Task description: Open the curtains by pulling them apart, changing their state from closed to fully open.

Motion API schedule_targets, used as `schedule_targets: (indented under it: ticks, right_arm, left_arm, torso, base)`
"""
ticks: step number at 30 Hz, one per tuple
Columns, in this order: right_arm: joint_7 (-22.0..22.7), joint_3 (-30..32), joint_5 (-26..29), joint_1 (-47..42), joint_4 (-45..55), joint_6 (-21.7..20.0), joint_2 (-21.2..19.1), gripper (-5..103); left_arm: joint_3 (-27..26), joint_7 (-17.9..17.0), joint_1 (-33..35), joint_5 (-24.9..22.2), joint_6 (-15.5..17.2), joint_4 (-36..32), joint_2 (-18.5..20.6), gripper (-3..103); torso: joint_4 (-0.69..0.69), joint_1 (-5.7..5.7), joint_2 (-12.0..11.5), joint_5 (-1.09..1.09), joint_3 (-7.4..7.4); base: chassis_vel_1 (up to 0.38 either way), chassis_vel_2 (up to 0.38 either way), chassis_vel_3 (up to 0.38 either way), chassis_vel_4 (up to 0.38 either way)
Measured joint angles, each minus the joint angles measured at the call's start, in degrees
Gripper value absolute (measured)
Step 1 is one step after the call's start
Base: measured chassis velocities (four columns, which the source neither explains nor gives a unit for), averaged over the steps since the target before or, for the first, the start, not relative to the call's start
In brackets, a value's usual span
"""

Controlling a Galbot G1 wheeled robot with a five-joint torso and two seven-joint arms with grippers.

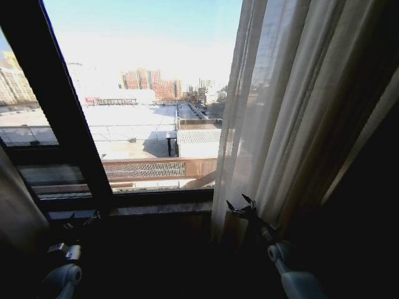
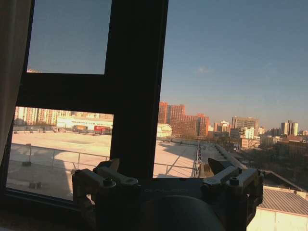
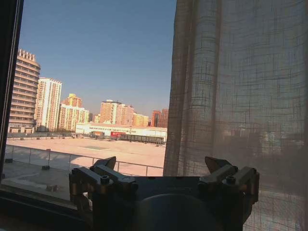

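Right gripper [image 1: 240, 204] seen at lower centre-right of head view, raised on forearm rising from lower right corner; fingers spread apart, nothing held between them. Left gripper [image 1: 83, 219] held low at lower left, in deep shadow, apparently also spread; left wrist view shows fingers [image 2: 108, 174] parted.

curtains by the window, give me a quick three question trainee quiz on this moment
1. True or false: the tall sheer white-cream pleated curtains cover the whole window.
2. Which end effector is nearest the gathered right-hand panel: A left, B right?
3. Fill in: both end effectors have their fingers ____.

Key
1. False. The panels are drawn to the sides and the dark-framed window shows the city.
2. B. The right end effector sits at that panel's edge; the left end effector is low by the sill.
3. Open, and gripping nothing.
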Motion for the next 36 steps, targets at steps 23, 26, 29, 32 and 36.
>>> schedule_targets:
  ticks: [23, 26, 29, 32, 36]
  right_arm:
    - [12.38, -7.08, -3.93, 10.00, -8.14, -0.24, 0.94, 100]
    - [13.22, -8.13, -4.21, 11.41, -9.81, -0.32, 1.43, 100]
    - [14.63, -9.64, -4.67, 14.17, -12.55, -0.66, 2.45, 100]
    - [15.69, -10.72, -4.77, 15.94, -13.66, -1.32, 2.98, 100]
    - [16.90, -12.20, -4.79, 18.46, -14.97, -2.33, 3.50, 100]
  left_arm:
    - [-0.02, 0.00, 0.00, 0.00, 0.00, 0.01, 0.01, 100]
    - [-0.02, 0.00, 0.00, 0.00, 0.00, 0.01, 0.00, 100]
    - [-0.02, 0.00, 0.00, 0.00, 0.00, 0.01, 0.01, 100]
    - [-0.02, 0.00, 0.00, 0.00, 0.00, 0.01, 0.00, 100]
    - [-0.01, 0.00, 0.00, 0.00, 0.00, 0.01, 0.00, 100]
  torso:
    - [0.00, 0.00, 0.00, 0.03, 0.01]
    - [-0.01, 0.00, -0.01, 0.04, 0.01]
    - [-0.01, 0.00, 0.00, 0.04, 0.01]
    - [0.00, 0.00, 0.00, 0.02, 0.00]
    - [0.00, 0.00, 0.00, 0.03, 0.01]
  base:
    - [-0.032, 0.032, 0.030, -0.029]
    - [0.000, 0.000, 0.000, 0.000]
    - [0.000, 0.000, 0.000, 0.000]
    - [0.000, 0.000, 0.000, 0.000]
    - [0.000, 0.000, 0.000, 0.000]
